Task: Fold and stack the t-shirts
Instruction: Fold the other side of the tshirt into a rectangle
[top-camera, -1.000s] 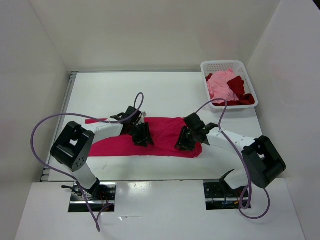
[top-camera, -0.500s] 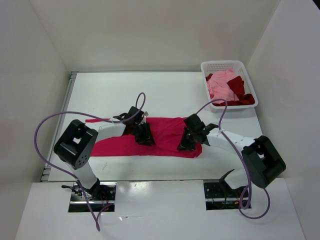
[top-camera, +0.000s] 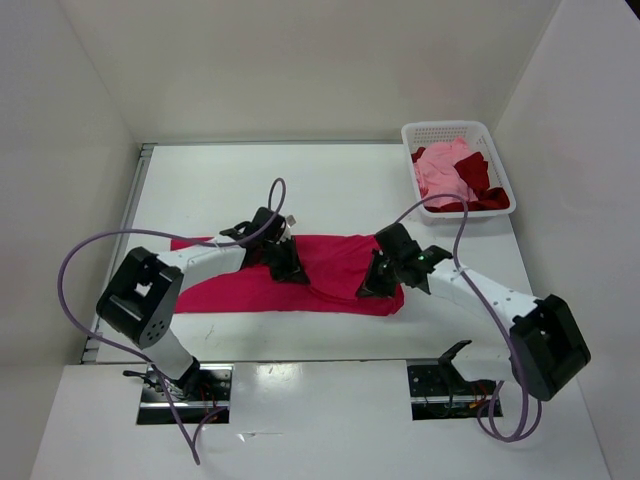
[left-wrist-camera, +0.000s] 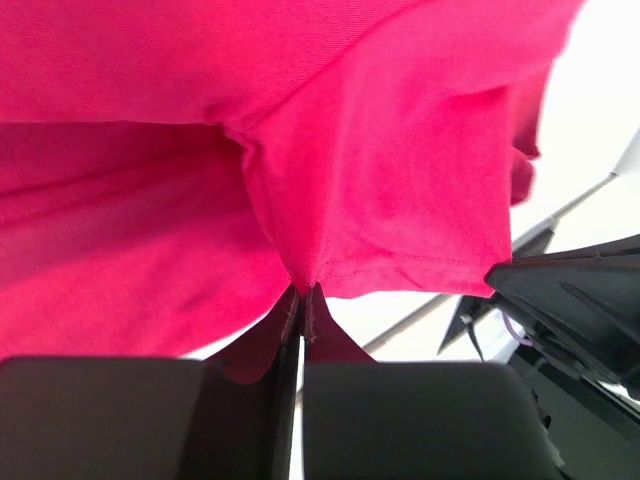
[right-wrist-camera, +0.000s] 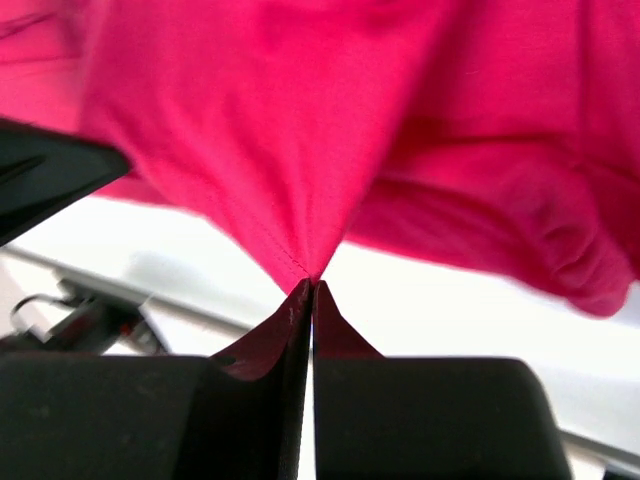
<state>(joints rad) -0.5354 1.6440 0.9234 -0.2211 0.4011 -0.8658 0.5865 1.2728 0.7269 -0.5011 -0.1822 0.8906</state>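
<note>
Both pinch hem: left hand (top-camera: 286, 262) and right hand (top-camera: 377, 280) each clamp the crimson shirt (top-camera: 335, 262), spread across the mid counter (top-camera: 330, 190), likely to carry that edge over into a fold.

A white worktop (top-camera: 340, 190) is seen mid-frame, enclosed by three plain white panels: a back wall (top-camera: 320, 60) along the top, and a left wall (top-camera: 50, 200) and a right wall (top-camera: 590, 200) slanting down the sides. A metal rail (top-camera: 132, 200) is run along the worktop's left edge. Across the bottom a glossy white ledge (top-camera: 320, 420) is laid, with two rectangular openings (top-camera: 215, 385) cut into it. Everything is evenly lit, and faint reflections are carried by the ledge.
</note>
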